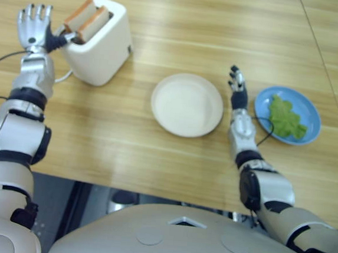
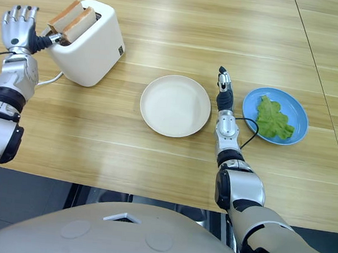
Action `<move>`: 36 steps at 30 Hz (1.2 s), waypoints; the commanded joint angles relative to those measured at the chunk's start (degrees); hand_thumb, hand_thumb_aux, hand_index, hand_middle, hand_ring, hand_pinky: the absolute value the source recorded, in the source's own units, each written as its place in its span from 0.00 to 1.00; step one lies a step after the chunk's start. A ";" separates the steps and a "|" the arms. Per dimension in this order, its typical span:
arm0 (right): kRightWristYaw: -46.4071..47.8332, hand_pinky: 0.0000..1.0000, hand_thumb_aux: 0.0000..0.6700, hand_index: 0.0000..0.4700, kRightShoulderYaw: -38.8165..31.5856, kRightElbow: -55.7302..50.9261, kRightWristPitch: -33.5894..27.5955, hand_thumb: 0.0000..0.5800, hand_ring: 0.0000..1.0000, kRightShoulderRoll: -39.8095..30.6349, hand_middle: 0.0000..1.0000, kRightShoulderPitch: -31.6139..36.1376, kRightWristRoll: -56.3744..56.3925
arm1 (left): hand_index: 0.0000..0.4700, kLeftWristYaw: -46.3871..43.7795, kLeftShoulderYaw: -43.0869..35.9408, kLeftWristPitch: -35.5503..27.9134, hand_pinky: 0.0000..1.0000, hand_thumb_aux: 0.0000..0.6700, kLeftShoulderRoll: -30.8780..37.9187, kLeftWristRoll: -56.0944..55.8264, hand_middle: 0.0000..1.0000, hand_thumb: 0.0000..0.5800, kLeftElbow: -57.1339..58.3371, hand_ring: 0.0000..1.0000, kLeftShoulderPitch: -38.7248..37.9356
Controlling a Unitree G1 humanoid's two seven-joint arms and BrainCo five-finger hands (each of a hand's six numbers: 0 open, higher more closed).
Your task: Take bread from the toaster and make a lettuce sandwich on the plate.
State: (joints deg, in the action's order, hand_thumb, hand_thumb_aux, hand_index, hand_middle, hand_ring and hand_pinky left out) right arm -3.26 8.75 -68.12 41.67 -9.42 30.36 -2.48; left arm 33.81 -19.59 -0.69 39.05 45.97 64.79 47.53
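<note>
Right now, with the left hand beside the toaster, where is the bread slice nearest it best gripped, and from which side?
Pinch the top end of the nearest bread slice, which stands above the toaster; the rest sits in the slot. Come from above on the left, where the open left hand is, and probably lift straight out along the slot.

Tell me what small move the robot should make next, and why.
Probably shift the left hand a little to its right and close it on the nearer bread slice. Both slices stand up out of the toaster, the hand is open right beside them, and the plate holds nothing yet, so bread likely comes before the lettuce.
</note>
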 commanded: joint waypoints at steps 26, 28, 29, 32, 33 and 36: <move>-0.14 0.00 0.00 0.00 -0.70 -1.07 -2.76 0.00 0.00 -0.07 0.00 -0.54 -0.66 | 0.98 8.14 -3.28 4.66 1.00 1.00 -1.91 -0.47 1.00 1.00 -3.65 1.00 -0.66; -0.27 0.00 0.00 0.00 -0.89 -1.24 -3.11 0.00 0.00 0.02 0.00 -0.51 -0.86 | 0.98 11.26 -2.81 5.14 1.00 1.00 -1.34 -0.33 1.00 1.00 -6.38 1.00 -1.40; -0.30 0.00 0.00 0.00 -0.96 -1.33 -3.27 0.00 0.00 0.06 0.00 -0.50 -0.93 | 0.98 13.04 -2.34 5.33 1.00 1.00 -0.95 -0.28 1.00 1.00 -8.24 1.00 -1.98; -0.49 0.00 0.00 0.00 -1.31 -1.74 -4.22 0.00 0.00 0.17 0.00 -0.52 -1.42 | 0.98 17.61 0.33 5.79 1.00 1.00 0.50 -0.91 1.00 1.00 -16.45 1.00 -4.85; -0.60 0.00 0.00 0.00 -1.36 -1.79 -4.30 0.00 0.00 0.22 0.00 -0.60 -1.51 | 0.98 18.05 1.84 6.47 1.00 1.00 0.89 -1.90 1.00 1.00 -19.47 1.00 -6.06; -0.67 0.00 0.00 0.00 -1.59 -1.88 -4.61 0.00 0.00 0.40 0.00 -0.68 -1.63 | 0.98 16.78 7.43 10.27 1.00 1.00 1.78 -6.93 1.00 1.00 -27.73 1.00 -10.06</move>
State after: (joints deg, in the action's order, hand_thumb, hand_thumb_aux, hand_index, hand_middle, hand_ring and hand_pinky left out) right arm -4.00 7.51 -68.84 38.76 -9.37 30.36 -3.84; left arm 51.37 -16.16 6.90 39.69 42.84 41.75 39.64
